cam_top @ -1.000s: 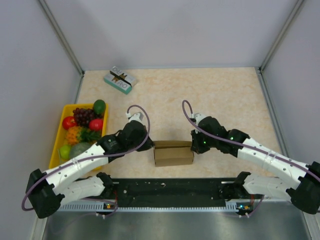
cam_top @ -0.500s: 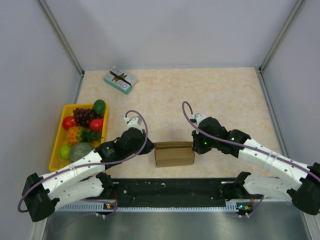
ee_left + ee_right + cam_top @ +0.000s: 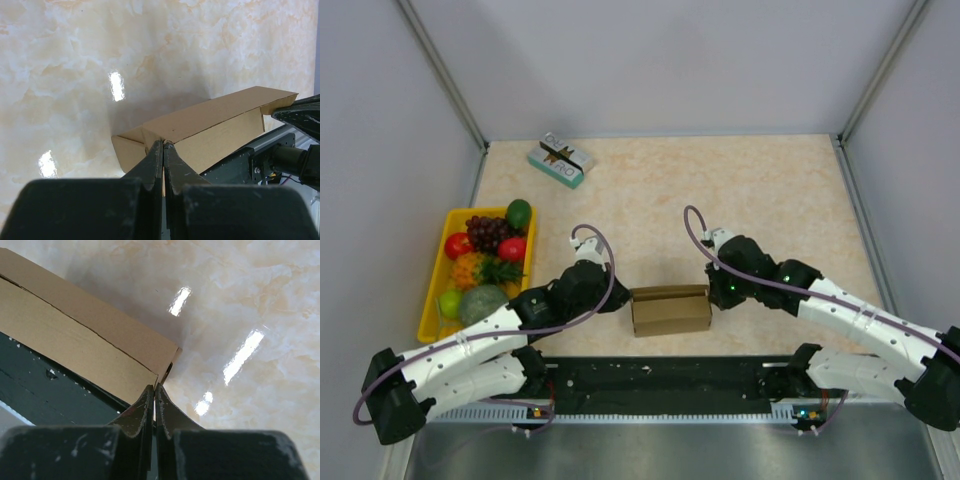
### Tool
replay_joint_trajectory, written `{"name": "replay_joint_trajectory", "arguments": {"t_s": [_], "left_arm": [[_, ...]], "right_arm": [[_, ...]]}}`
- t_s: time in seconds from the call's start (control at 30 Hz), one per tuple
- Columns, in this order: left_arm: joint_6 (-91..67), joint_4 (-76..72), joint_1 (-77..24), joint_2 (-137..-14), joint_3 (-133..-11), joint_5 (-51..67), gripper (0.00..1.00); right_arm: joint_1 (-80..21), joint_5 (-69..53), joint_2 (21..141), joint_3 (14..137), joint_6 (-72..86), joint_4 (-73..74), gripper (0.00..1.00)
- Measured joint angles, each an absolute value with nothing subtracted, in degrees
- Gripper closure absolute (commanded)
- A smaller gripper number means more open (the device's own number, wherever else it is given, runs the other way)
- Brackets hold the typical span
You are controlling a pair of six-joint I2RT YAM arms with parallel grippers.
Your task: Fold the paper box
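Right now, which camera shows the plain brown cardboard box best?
The top external view: the whole brown cardboard box shows, lying between the left gripper and the right gripper. The left wrist view gives only its left end and long side; the right wrist view most of its length, with its right end.

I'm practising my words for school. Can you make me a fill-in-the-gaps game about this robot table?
The paper box is coloured ____.
The left gripper and the right gripper both have their jaws ____.
The fruit lies in a tray coloured ____.
The small printed box lies near the far ____ corner of the table.
Missing words: brown, shut, yellow, left.
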State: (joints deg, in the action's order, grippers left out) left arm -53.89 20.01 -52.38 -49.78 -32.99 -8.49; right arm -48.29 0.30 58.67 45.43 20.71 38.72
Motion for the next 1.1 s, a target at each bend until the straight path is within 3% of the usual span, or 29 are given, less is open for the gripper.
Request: {"name": "replay_joint_trajectory", "arguments": {"t_s": [0.47,0.73,0.93,1.1], "left_arm": [[-54.2,12.8,-54.7,-46.0,-26.9,-12.1,1.00],[-54.3,10.2,-56.5,-42.9,-23.9,-13.9,1.00],[-55.0,9.1,-56.8,-41.0,-22.2,-14.7,1.00],[-55.0,9.1,-57.1,-40.6,-22.1,-15.4,1.00]], "right_arm": [[-48.7,3.1,56.6,41.6,29.5,35.7,1.00],[-49.4,4.0,52.1,39.6,32.4,37.1,0.65],[-49.4,2.1,48.1,41.6,33.3,39.7,0.45],[-49.4,2.3,48.9,51.4,33.9,40.3,0.43]]}}
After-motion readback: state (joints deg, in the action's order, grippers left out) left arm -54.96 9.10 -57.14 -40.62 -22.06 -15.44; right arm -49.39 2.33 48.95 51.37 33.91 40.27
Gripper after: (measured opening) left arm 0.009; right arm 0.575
